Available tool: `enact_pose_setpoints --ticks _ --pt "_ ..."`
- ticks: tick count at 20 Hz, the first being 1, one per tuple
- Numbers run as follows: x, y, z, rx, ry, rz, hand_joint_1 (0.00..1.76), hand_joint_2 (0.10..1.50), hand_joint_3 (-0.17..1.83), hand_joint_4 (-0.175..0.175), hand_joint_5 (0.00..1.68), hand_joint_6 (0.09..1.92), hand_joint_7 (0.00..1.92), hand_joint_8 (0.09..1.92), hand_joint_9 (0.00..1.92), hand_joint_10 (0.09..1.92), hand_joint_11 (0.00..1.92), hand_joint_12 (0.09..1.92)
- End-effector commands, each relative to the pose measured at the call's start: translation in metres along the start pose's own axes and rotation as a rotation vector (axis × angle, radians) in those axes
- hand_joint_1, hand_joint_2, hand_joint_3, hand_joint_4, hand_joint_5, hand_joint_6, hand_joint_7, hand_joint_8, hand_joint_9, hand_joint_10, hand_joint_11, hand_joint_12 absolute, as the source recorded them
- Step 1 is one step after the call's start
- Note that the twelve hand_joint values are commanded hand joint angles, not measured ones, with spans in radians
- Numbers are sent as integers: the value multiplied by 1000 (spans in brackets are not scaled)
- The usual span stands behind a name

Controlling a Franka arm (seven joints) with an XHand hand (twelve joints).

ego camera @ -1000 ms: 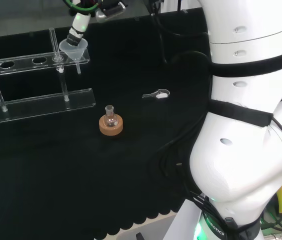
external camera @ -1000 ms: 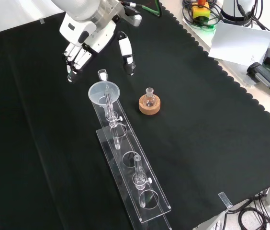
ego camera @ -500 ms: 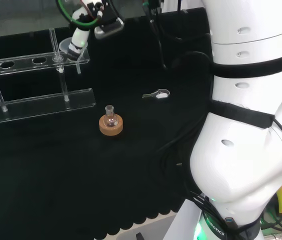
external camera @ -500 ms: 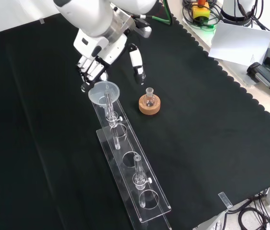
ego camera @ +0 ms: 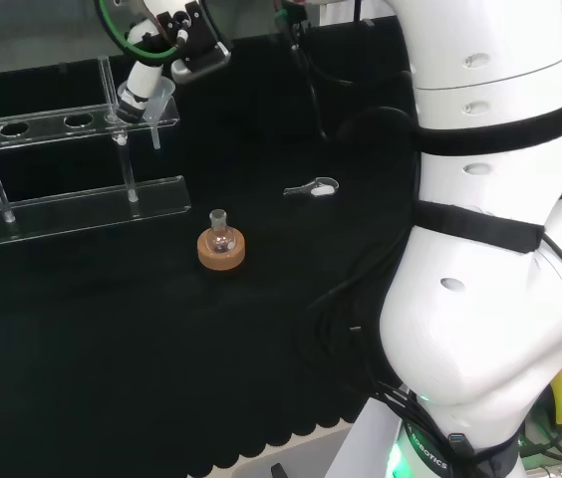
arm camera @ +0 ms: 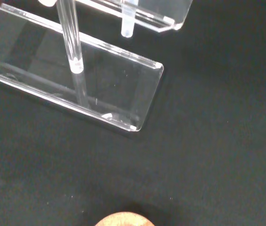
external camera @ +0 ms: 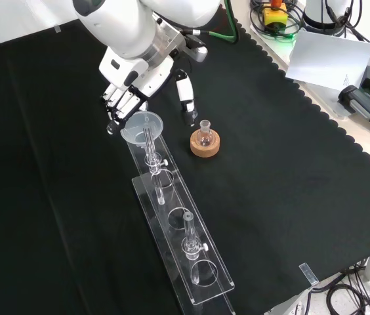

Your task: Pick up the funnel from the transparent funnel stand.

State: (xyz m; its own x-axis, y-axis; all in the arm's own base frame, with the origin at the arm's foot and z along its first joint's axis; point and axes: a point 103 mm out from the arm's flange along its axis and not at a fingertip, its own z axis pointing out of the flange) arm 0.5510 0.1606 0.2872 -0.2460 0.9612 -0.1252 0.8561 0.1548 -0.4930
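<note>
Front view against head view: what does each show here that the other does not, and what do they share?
The front view alone shows the stand's full run of holes from above.

The head view alone shows the small clip-like piece lying on the cloth, and the arm's big white links at the right.

Both show the hand at the funnel seated at the end of the transparent funnel stand, fingers by its rim, and the small flask on its cork ring.
</note>
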Motion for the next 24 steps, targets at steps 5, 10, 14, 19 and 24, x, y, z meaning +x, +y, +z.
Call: enact_pose_setpoints --ticks 5,10,14,19,24 --pt "-5 12 1 4 -17 29 578 654 6 -132 26 87 87 691 0 968 0 1232" --pt "-9 19 4 8 -9 41 581 657 7 -123 54 87 101 699 0 939 0 1258" --pt "-12 22 3 1 19 51 587 662 9 -121 83 87 165 683 16 941 0 1282" --pt "-20 27 7 -15 46 73 602 676 15 -103 177 87 300 631 125 906 0 1315" --pt "-23 29 11 -8 56 73 612 687 21 -85 262 87 378 595 183 876 0 1341"
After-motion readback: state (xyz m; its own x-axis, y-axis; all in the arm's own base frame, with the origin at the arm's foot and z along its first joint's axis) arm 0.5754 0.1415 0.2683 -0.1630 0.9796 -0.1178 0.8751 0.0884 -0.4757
